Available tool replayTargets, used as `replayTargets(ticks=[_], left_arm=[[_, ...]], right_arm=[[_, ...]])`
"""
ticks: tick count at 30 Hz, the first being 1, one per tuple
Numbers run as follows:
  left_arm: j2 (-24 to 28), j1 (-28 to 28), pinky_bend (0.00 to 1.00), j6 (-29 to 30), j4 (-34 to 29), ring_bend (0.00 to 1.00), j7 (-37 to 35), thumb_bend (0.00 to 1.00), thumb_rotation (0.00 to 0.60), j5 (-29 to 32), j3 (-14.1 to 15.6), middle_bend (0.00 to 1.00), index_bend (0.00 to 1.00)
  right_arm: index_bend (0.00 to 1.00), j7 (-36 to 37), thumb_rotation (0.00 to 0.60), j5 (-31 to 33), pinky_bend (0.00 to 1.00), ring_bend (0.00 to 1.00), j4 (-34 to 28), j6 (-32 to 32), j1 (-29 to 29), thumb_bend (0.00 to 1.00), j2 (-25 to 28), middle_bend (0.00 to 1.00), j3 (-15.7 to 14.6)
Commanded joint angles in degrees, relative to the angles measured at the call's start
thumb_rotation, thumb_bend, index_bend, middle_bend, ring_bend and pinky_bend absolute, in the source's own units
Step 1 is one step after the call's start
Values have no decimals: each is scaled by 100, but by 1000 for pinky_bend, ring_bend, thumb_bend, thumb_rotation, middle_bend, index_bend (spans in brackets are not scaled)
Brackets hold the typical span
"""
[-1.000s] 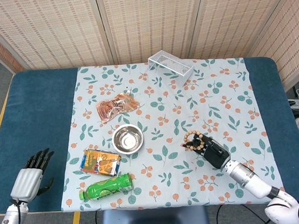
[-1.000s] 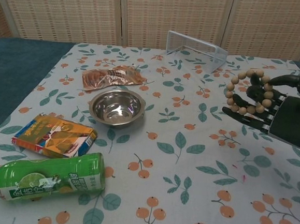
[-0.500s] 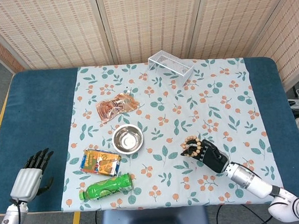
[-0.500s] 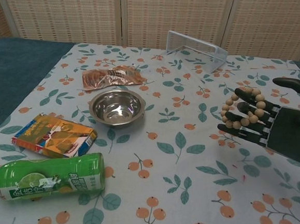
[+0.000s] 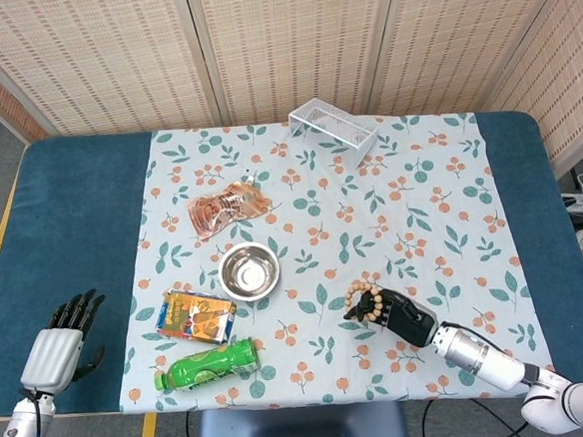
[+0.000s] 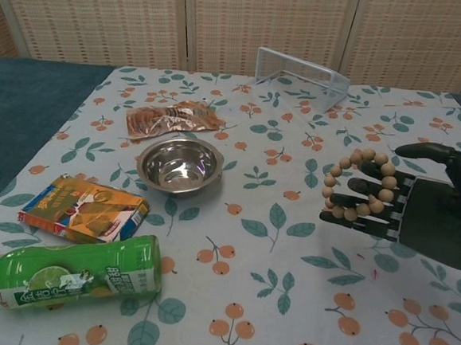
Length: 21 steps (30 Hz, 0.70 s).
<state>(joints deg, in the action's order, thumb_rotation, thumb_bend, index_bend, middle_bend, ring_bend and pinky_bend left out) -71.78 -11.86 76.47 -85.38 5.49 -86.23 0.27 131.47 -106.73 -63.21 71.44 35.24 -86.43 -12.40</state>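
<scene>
Wooden bead bracelet (image 6: pixel 356 185) w/ right hand (image 6: pixel 419 211) shifted left toward bowl (image 6: pixel 180 164).

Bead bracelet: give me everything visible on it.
The bead bracelet is a closed loop of round, light tan beads that look wooden, strung close together. It hangs around the dark fingers of the right hand, lifted clear of the floral tablecloth, to the right of the steel bowl. Nothing else touches it.

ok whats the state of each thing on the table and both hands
bead bracelet: looped over right hand's fingers, off the cloth
right hand: holds bracelet
left hand: holds nothing, fingers apart
steel bowl: upright, empty
green bottle: lying on its side
clear box: tipped over
</scene>
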Motion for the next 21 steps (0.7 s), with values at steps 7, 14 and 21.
replayTargets(ticks=[7, 14, 21], left_arm=[[12, 8, 129, 29, -24, 0, -9, 421, 600, -29, 11, 0, 0], [13, 7, 129, 26, -28, 0, 0, 420, 600, -33, 15, 0, 0], [3, 12, 129, 36, -41, 0, 36, 421, 600, -44, 22, 0, 0]], right_arm=[[520, 1, 212, 139, 207, 289, -56, 80, 143, 681, 34, 504, -132], [537, -34, 268, 263, 212, 289, -100, 120, 165, 837, 73, 515, -211], [544, -64, 468, 341, 235, 290, -81, 140, 187, 1000, 136, 523, -278]])
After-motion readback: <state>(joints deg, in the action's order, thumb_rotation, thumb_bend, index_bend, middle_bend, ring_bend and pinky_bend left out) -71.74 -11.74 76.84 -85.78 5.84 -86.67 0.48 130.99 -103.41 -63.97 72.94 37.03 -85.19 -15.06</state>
